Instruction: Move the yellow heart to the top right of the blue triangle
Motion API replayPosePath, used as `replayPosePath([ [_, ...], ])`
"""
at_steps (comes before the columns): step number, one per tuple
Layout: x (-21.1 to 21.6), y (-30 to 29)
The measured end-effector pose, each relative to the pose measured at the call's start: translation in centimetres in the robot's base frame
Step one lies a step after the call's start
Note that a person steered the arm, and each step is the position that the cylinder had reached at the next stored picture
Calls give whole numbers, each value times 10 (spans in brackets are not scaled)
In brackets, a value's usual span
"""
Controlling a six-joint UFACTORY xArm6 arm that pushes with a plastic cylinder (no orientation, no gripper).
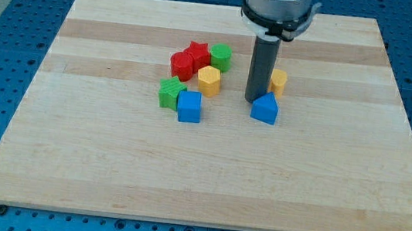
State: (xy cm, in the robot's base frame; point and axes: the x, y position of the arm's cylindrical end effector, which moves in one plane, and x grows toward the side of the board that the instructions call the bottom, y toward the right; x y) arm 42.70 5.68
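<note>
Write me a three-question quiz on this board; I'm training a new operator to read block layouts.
1. True or false: the yellow heart lies at the view's upper right of the blue triangle.
2. Which block touches the blue cube? A) green star B) green block C) yellow heart
3. Fill in: my tip stands just to the view's ____ of the yellow heart.

Key: 1 true. 2 A. 3 left, just above the blue triangle.
</note>
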Motion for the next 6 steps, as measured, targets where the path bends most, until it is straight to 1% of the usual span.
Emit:
replayPosePath([
  [1, 14, 0],
  [2, 9, -1],
  [3, -13, -1],
  [4, -21, 6],
  [5, -26, 26],
  [6, -30, 29],
])
